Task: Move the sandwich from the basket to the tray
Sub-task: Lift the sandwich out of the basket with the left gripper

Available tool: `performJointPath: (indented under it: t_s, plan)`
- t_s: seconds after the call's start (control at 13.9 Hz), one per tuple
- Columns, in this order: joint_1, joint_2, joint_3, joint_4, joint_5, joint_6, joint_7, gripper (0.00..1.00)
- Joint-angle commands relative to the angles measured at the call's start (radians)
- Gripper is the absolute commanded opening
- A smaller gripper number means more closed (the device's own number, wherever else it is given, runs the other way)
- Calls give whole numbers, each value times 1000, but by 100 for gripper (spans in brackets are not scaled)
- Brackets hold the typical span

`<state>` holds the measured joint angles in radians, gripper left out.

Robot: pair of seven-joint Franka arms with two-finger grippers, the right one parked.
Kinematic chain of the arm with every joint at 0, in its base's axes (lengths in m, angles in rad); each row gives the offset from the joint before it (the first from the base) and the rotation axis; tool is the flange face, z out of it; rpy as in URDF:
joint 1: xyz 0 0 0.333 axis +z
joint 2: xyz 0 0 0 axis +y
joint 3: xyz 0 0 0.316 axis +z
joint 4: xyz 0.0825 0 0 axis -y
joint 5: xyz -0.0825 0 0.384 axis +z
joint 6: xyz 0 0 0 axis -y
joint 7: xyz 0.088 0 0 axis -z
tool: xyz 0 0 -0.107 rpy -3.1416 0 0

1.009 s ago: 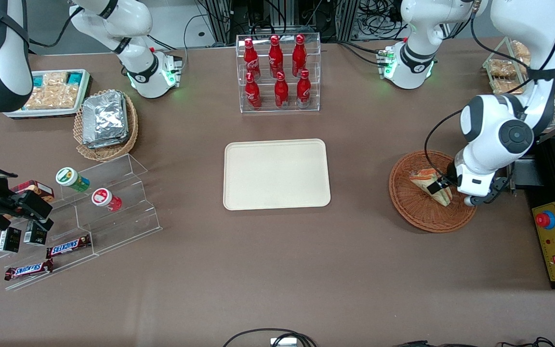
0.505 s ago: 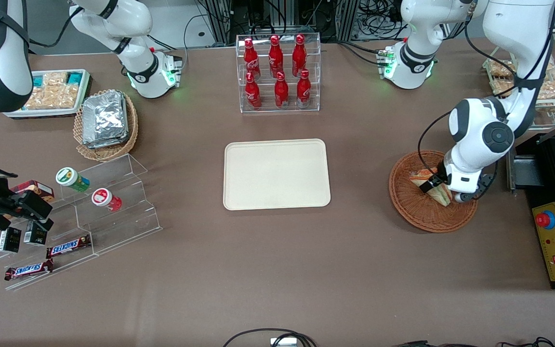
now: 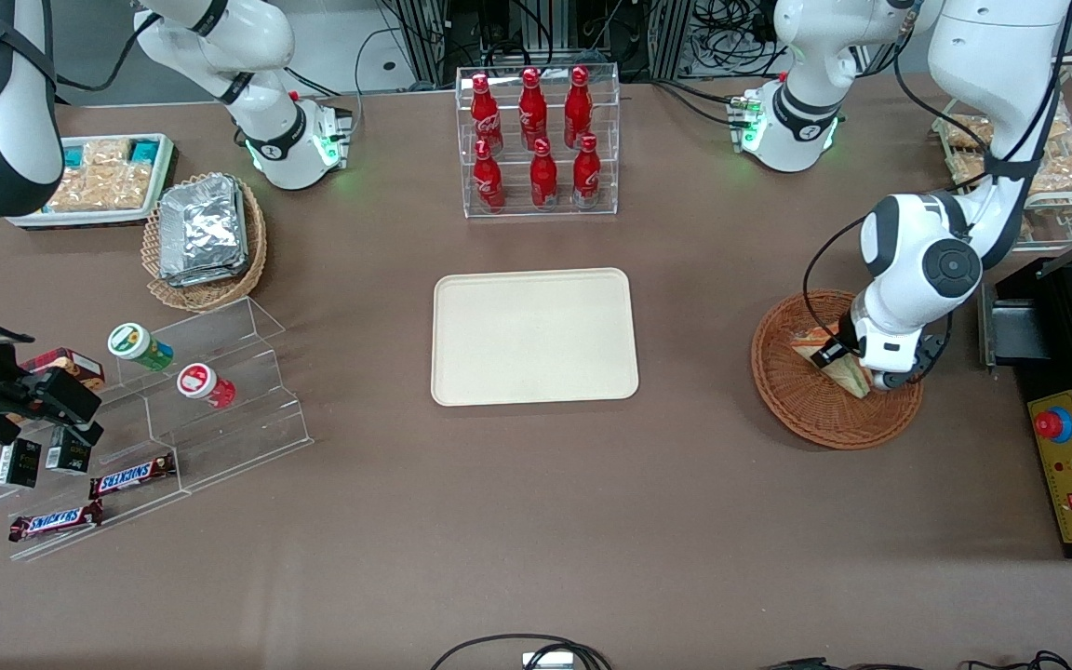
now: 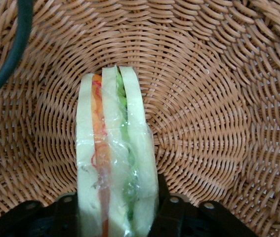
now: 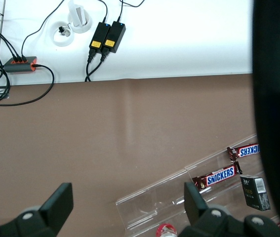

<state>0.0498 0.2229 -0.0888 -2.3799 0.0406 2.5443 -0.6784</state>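
The sandwich [image 3: 850, 376], a clear-wrapped wedge of white bread with orange and green layers, stands on edge in the reddish-brown wicker basket [image 3: 815, 419] toward the working arm's end of the table. My left gripper [image 3: 841, 361] is down in the basket, shut on the sandwich. In the left wrist view the sandwich [image 4: 115, 148] sits between the black fingers [image 4: 168, 207], which press on both bread faces, with the gripper [image 4: 117, 210] just above the basket's woven floor [image 4: 204, 98]. The cream tray [image 3: 534, 335] lies bare at the table's middle.
A clear rack of red bottles [image 3: 536, 140] stands farther from the camera than the tray. A tan basket of foil packets [image 3: 206, 242], a white snack tray [image 3: 99, 177] and an acrylic stand [image 3: 210, 400] are toward the parked arm's end. A yellow control box [image 3: 1071, 465] is beside the basket.
The left arm's wrist has swung a little toward the tray and settled lower over the basket. The fingers now sit around the sandwich, which has hardly moved.
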Motion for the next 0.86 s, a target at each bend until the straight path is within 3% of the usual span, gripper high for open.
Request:
performJointPath:
  t_s: [0.0, 0.29, 0.5, 0.79]
  plan:
    - [4, -3, -2, 5, 13, 8, -29, 0]
    - [2, -71, -6, 86, 13, -174, -10, 0]
    - [-24, -88, -15, 270, 13, -437, 36, 0]
    - [-94, -79, -49, 461, 7, -588, 34, 0]
